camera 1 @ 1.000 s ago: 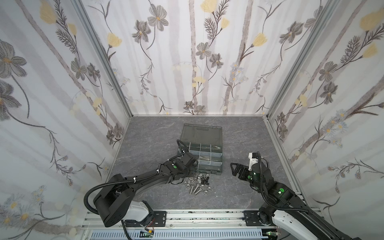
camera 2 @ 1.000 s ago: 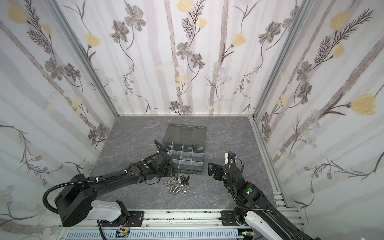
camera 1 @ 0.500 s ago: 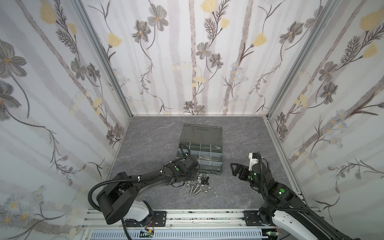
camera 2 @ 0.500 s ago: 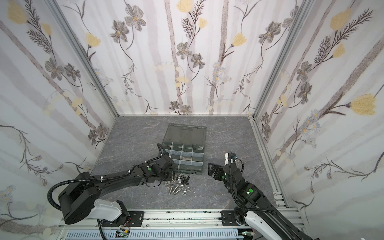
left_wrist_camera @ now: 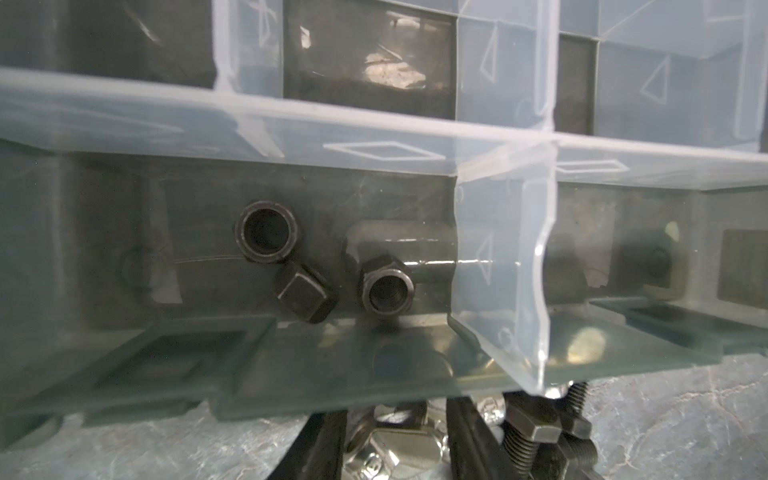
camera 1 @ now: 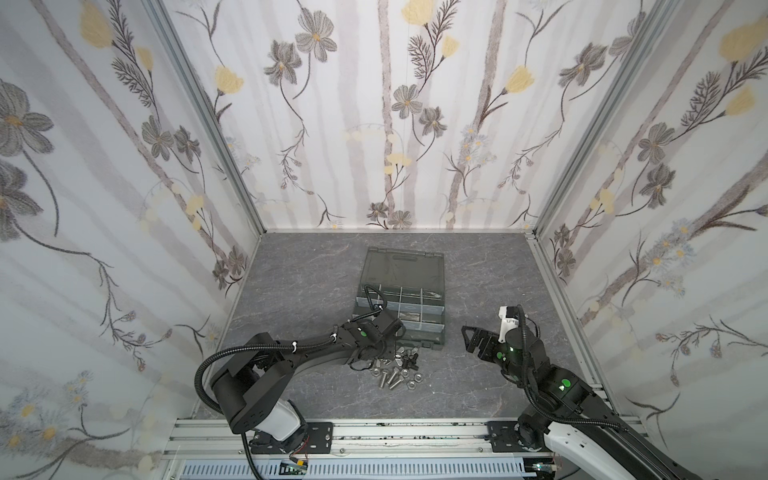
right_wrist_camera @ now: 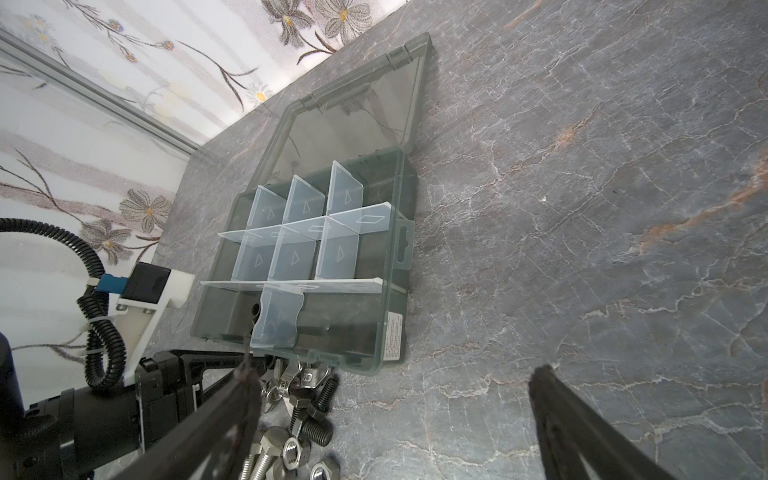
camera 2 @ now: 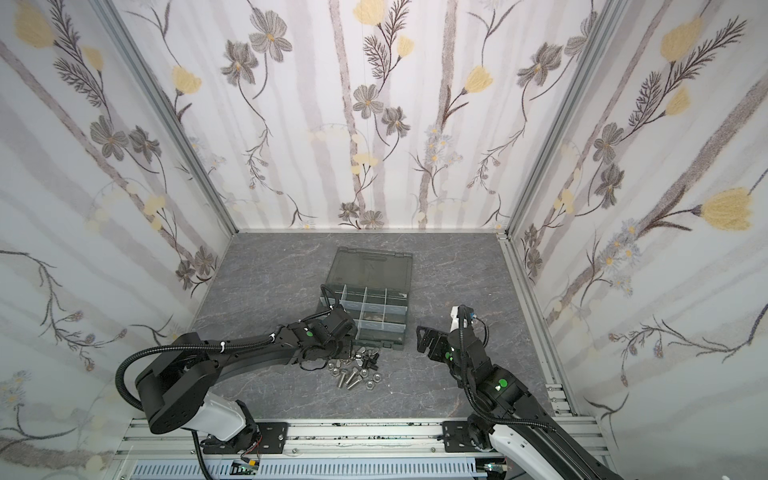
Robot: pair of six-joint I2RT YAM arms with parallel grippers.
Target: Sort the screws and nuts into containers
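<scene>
**Wrist detail**

Only the left wrist view shows three black hex nuts in a front compartment of the dark grey plastic organiser case. It also shows the left fingers straddling a silver nut; gripped or not, I cannot tell. Both top views place the loose silver screws and nuts just before the case. The right fingers spread wide, empty, beside it.

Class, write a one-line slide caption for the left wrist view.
Three black metal hex nuts lie in one compartment of the dark grey plastic organiser case.

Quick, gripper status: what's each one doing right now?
Left gripper: jaws partly apart around a silver fastener; grip cannot be told.
Right gripper: open, empty.
</scene>
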